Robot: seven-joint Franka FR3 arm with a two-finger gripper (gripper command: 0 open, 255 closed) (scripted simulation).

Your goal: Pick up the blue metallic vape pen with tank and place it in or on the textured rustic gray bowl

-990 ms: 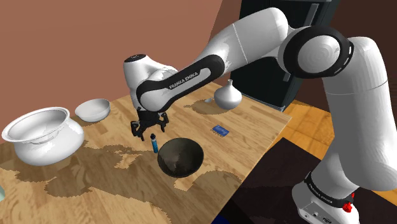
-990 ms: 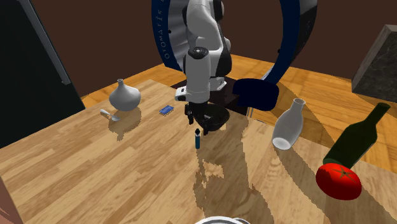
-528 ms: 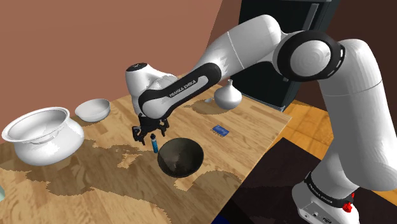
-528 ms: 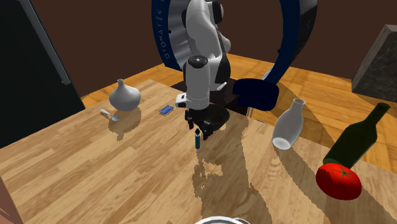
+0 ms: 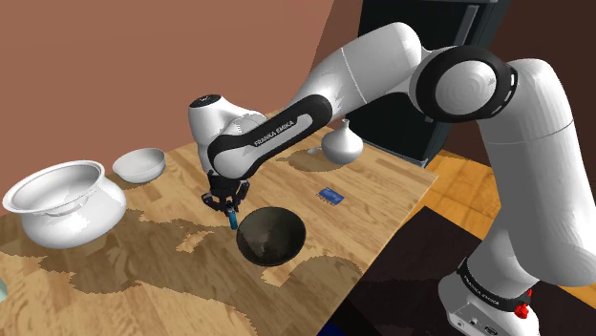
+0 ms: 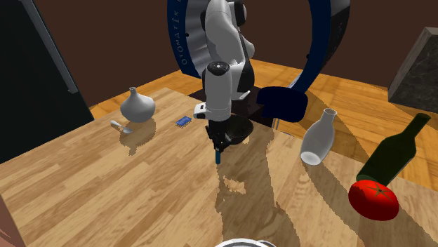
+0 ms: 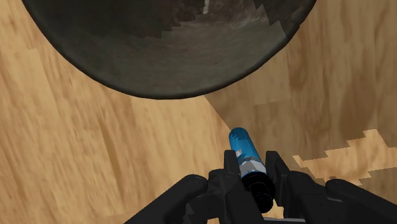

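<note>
As the white arm is being held low over the wooden table (image 5: 172, 277), the blue vape pen (image 7: 245, 151) is being squeezed between the two black fingers (image 7: 230, 168) of the gripper (image 7: 252, 164), so yeah, the pincer is being kept clamped on the pen's dark upper end. In the shoulder view the vape pen (image 5: 233, 219) is being held upright under the gripper (image 5: 227, 199), just beside the rim of the dark gray bowl (image 5: 271, 235), on the side toward that view's left. Whether its lower tip is being rested on the wood can't be told.

In the wrist view the bowl (image 7: 172, 44) is being shown just past the pen's blue end, close but apart from it. In the second exterior view the vape pen (image 6: 217, 156) is being pointed straight down from the gripper (image 6: 219, 144).

Other stuff is being left lying around: a small blue card (image 5: 330, 195) near the bowl, a round white vase (image 5: 342, 143) farther back, and a big white pot (image 5: 65, 202) and a white dish (image 5: 139, 164) toward the shoulder view's left
</note>
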